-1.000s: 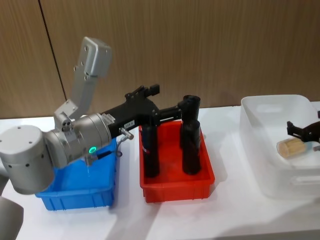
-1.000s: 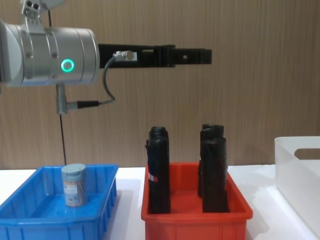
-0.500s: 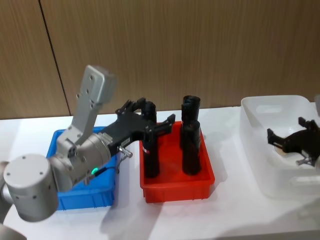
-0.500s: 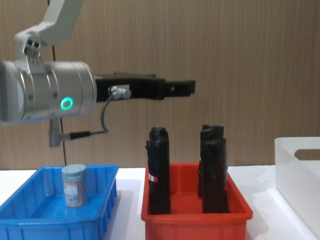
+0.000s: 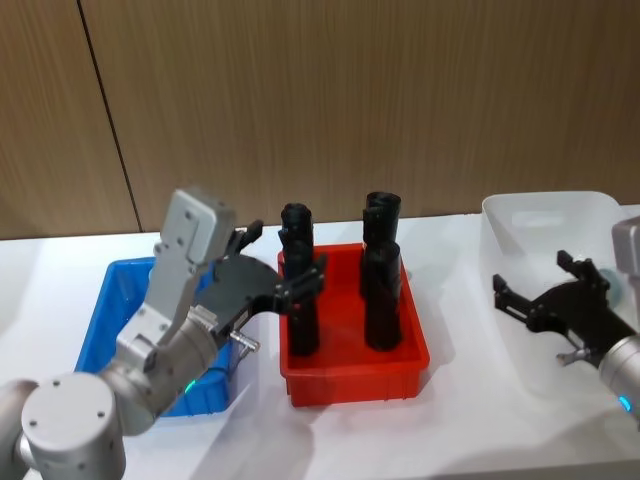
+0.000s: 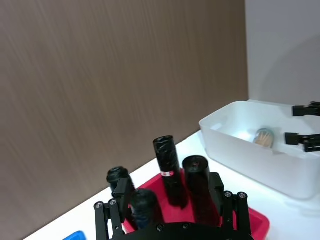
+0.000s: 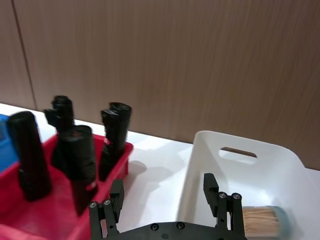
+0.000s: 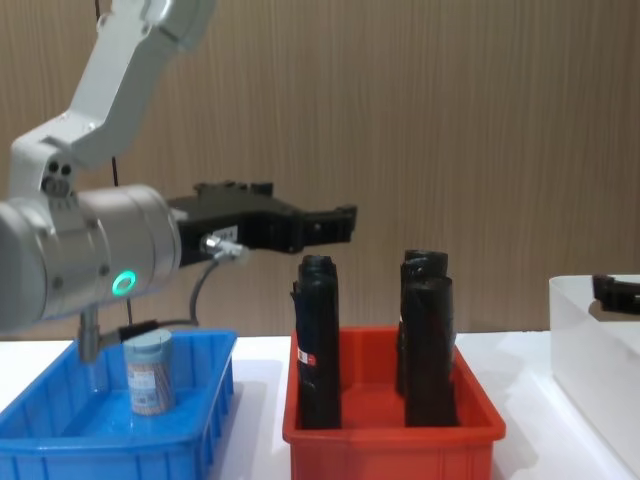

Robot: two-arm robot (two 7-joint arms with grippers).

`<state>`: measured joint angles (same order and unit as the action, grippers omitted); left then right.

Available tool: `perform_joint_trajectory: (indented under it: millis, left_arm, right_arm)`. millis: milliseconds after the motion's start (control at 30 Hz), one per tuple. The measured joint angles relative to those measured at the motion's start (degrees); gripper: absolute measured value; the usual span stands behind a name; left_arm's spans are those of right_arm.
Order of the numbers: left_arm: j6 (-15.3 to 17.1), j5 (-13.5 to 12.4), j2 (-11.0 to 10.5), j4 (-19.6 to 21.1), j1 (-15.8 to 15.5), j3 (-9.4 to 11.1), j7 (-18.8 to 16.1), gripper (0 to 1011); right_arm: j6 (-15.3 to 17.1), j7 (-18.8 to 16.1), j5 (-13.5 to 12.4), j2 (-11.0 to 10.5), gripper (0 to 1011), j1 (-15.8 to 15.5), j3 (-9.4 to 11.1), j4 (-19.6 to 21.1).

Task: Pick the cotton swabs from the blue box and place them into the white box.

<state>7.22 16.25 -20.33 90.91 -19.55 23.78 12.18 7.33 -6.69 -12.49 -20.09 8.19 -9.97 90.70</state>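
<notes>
We saw one jar of cotton swabs [image 8: 148, 372] standing upright in the blue box [image 8: 100, 458]. Its lid was up and its long axis vertical, and it was alone on the box floor. The left gripper [image 8: 330, 222] hung higher than that jar and off to the jar's right, roughly over the gap between the blue box and the red bin [image 5: 350, 380]. Its fingers were spread wide with nothing between them, and they pointed toward the black rolls [image 8: 318, 340] rather than toward the jar. We judged the left arm to be the nearer one by far. To reach the jar it would have to swing back toward the robot's left and come down so that the spread fingers stood on either side of the upright cylinder. The red bin held four black rolls, all standing on end, and they were close enough to the left gripper that we thought a careless swing could knock one over. Well apart on the right, the right gripper [image 5: 535, 280] sat at the white box [image 5: 540, 215], its fingers also spread and empty. A second jar of swabs [image 7: 262, 220] lay on its side on the floor of that box, just beside one of those fingers and not gripped.
</notes>
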Motion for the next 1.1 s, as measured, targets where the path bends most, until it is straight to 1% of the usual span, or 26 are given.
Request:
perform_joint_trajectory:
  millis: [133, 233, 267, 467, 567, 700, 1100]
  left_arm:
    - [-1.87, -1.39, -0.47, 0.65, 1.73, 0.68, -3.35, 1003]
    - [-2.83, -2.12, -0.71, 0.97, 2.68, 1.03, -5.13, 1003]
    - [-3.5, -2.58, -0.87, 1.22, 3.25, 1.26, -6.28, 1003]
    - [-5.49, -4.12, -1.38, 1.99, 5.12, 1.98, -9.93, 1003]
    - [-5.98, -4.47, -1.49, 2.15, 5.56, 2.14, -10.76, 1003]
    - [-6.4, -4.76, -1.58, 2.29, 5.95, 2.27, -11.47, 1003]
    - [-6.45, -4.79, -1.57, 2.3, 5.98, 2.28, -11.56, 1003]
  right_arm:
    - [-1.49, 0.79, -1.12, 0.21, 1002, -2.48, -0.8, 2.9]
    - [-2.26, 1.22, -1.68, 0.31, 1001, -3.79, -1.23, 4.39]
    - [-2.76, 1.48, -2.07, 0.39, 1001, -4.66, -1.53, 5.42]
    - [-4.36, 2.34, -3.2, 0.61, 1002, -7.28, -2.39, 8.51]
    - [-5.05, 2.7, -3.75, 0.71, 1002, -8.42, -2.78, 9.85]
    - [-5.33, 2.89, -3.95, 0.75, 1001, -8.94, -2.95, 10.42]
    - [-5.35, 2.88, -3.97, 0.94, 1001, -8.8, -2.98, 10.33]
